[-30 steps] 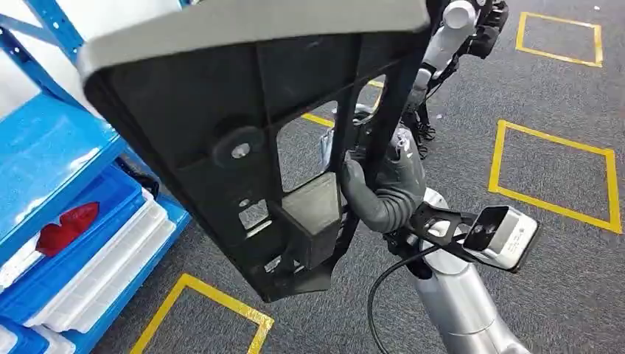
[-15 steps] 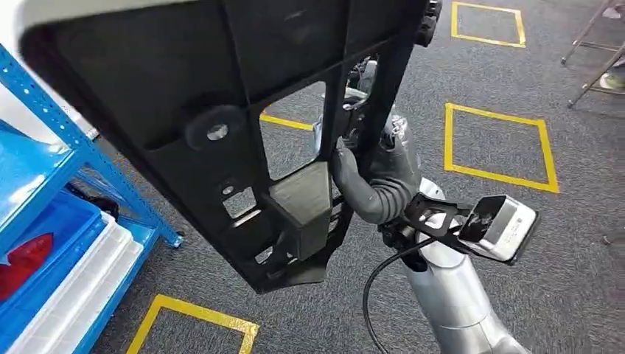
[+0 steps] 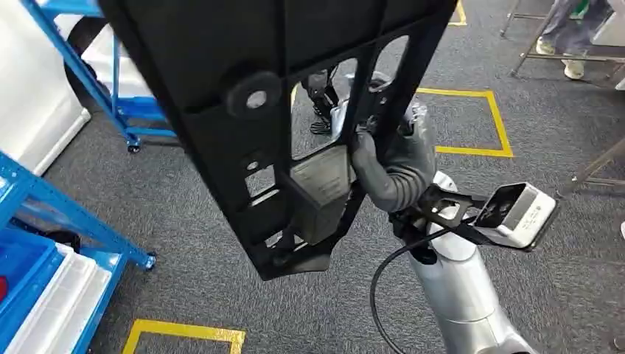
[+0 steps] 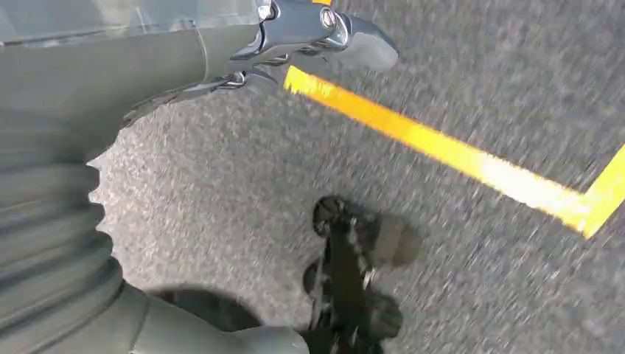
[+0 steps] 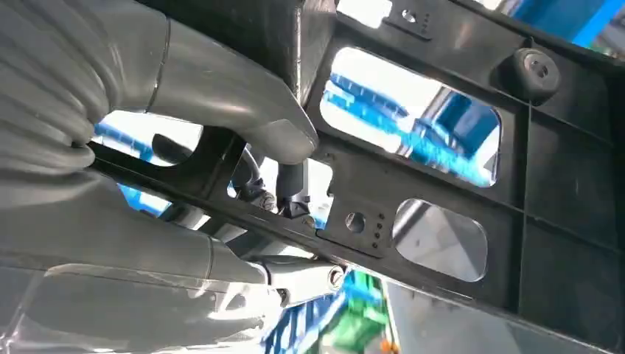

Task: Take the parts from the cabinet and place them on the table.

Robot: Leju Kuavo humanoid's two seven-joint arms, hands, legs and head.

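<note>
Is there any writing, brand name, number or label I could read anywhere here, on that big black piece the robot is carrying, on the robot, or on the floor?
None can be read.
Black part in the right hand: holes and ribs, no writing visible.
Wrist camera: no legible label.
Floor: plain yellow tape lines, no characters.
Blue shelving: no sign visible.

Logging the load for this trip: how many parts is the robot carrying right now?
1: a black panel, gripped at its rib by the right robot hand, held up close before the head camera. The left robot hand holds nothing. The panel could hide another.
</note>
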